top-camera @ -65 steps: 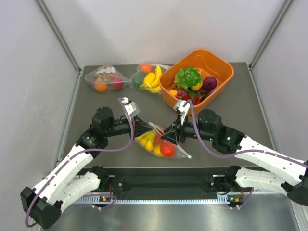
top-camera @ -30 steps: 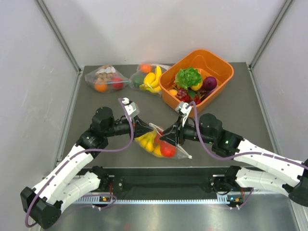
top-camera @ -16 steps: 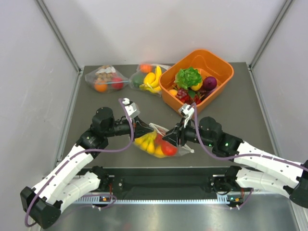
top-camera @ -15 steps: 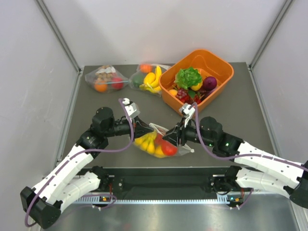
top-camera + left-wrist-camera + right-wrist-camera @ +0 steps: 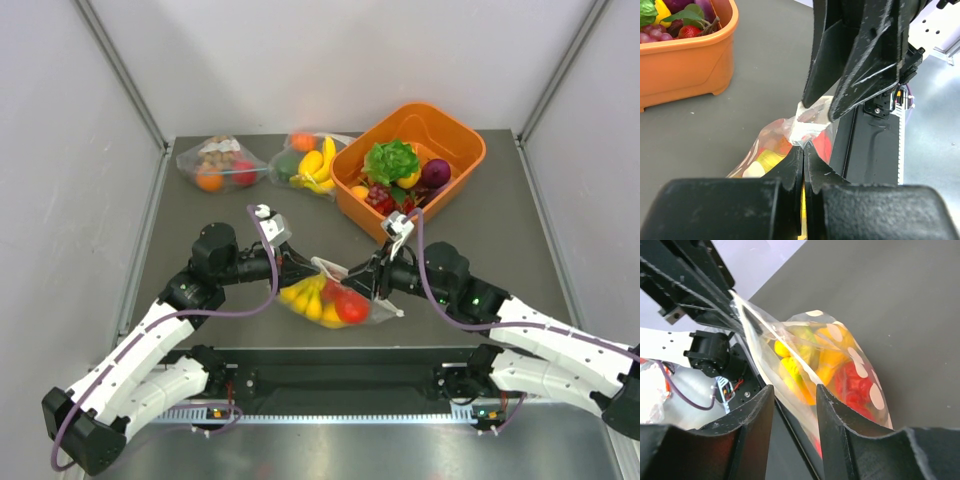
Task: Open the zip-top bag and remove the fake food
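The polka-dot zip-top bag (image 5: 335,300) hangs low over the table's near middle, stretched between both grippers. It holds the fake food: a yellow banana bunch (image 5: 305,295) and a red fruit (image 5: 349,309). My left gripper (image 5: 312,268) is shut on the bag's top edge, which shows pinched in the left wrist view (image 5: 803,146). My right gripper (image 5: 368,283) is at the bag's right side. In the right wrist view its fingers (image 5: 794,389) stand apart with the bag's film (image 5: 850,370) running between them, and the red fruit (image 5: 855,387) and yellow pieces (image 5: 795,375) show inside.
An orange bin (image 5: 460,135) with lettuce, grapes and other toys stands at the back right, and also shows in the left wrist view (image 5: 685,65). Two plain clear bags of toy food (image 5: 220,163) (image 5: 305,160) lie at the back left. The table's front rail is just below the bag.
My right gripper has drawn back to the right along the bag. The bag's right corner has shifted up and right. The left gripper has held its grip in place.
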`<state>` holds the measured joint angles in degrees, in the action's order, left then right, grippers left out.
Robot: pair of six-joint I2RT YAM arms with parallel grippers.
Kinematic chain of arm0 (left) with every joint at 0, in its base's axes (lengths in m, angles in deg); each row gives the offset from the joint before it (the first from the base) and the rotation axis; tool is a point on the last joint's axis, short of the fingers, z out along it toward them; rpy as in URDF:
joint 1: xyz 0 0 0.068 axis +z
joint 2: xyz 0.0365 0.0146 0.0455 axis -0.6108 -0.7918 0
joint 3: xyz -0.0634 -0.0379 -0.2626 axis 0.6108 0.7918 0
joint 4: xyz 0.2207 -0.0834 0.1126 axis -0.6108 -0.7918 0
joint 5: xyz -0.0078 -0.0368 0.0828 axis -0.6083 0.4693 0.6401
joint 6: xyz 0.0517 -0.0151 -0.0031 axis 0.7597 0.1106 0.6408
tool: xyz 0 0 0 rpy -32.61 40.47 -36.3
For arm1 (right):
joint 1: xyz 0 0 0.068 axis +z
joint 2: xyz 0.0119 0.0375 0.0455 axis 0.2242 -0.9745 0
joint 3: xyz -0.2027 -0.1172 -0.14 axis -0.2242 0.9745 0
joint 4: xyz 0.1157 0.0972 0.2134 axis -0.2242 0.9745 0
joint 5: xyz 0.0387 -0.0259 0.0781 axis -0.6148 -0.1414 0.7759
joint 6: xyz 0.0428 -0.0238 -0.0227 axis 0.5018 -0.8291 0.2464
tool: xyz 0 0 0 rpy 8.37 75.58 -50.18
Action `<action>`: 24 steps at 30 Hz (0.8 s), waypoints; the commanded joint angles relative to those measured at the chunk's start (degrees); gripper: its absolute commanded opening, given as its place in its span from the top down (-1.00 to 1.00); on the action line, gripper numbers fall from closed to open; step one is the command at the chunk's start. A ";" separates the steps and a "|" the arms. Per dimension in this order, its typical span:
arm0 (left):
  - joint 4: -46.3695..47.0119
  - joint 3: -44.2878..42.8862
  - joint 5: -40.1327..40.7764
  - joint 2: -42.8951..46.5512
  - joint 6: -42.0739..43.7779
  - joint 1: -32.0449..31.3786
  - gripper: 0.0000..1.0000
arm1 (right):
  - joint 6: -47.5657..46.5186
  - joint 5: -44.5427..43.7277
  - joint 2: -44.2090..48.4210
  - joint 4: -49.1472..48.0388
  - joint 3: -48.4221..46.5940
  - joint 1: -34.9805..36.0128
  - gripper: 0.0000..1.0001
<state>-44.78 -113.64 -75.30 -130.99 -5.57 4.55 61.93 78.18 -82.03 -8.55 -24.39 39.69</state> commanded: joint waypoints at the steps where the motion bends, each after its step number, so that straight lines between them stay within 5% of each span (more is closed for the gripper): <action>1: 3.91 -0.61 -2.21 1.26 1.00 -0.38 1.00 | 0.33 -1.86 -0.80 -1.79 -0.29 -0.79 0.22; 24: 3.90 -0.52 0.16 0.82 1.18 -0.82 1.00 | -1.42 4.11 -5.90 0.58 0.41 -2.37 0.26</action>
<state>-44.82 -113.62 -75.12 -130.53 -5.35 3.89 61.84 80.06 -87.26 -7.81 -23.24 37.39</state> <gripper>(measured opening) 0.012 0.375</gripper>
